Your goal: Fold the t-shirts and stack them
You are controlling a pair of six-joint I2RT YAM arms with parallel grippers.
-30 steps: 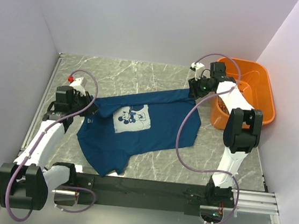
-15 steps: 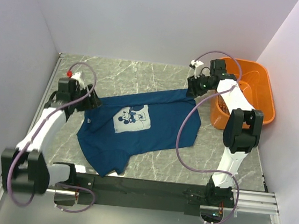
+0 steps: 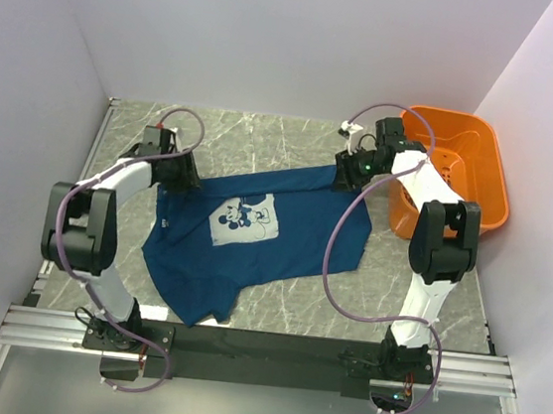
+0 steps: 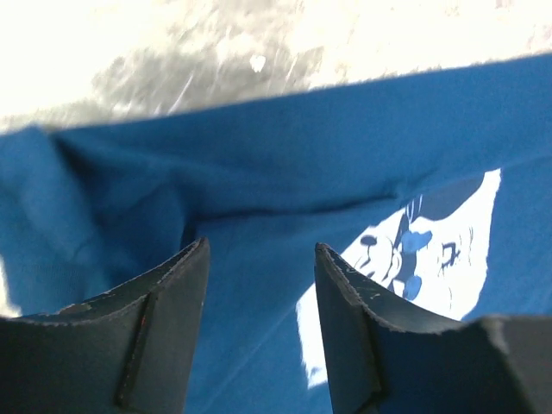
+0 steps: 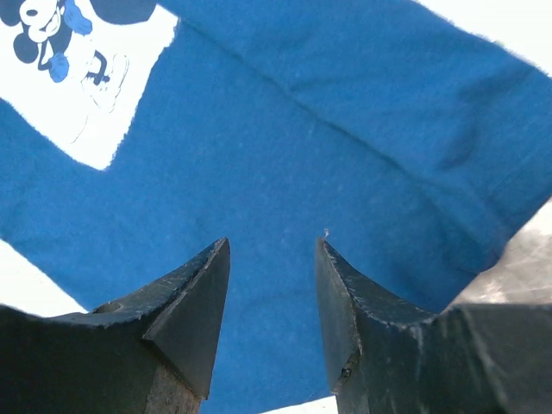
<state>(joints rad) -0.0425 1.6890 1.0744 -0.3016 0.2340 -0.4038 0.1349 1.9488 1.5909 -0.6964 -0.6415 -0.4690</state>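
A dark teal-blue t-shirt (image 3: 293, 239) lies spread flat on the marbled table, its pale print (image 3: 245, 220) facing up. My left gripper (image 3: 184, 182) hovers over the shirt's left sleeve. In the left wrist view this left gripper (image 4: 261, 250) is open, with only wrinkled t-shirt fabric (image 4: 259, 181) and the print (image 4: 448, 259) showing beyond the fingers. My right gripper (image 3: 342, 175) sits above the shirt's far right corner. In the right wrist view the right gripper (image 5: 273, 243) is open over smooth t-shirt cloth (image 5: 285, 147), holding nothing.
An orange plastic basket (image 3: 496, 167) stands at the far right, just behind my right arm. White walls close the table on the left, back and right. The black rail with both arm bases runs along the near edge.
My left gripper opened and let go of the shirt's left sleeve, and that arm moved lower and slightly right. My right gripper shifted slightly left over the shirt's corner.
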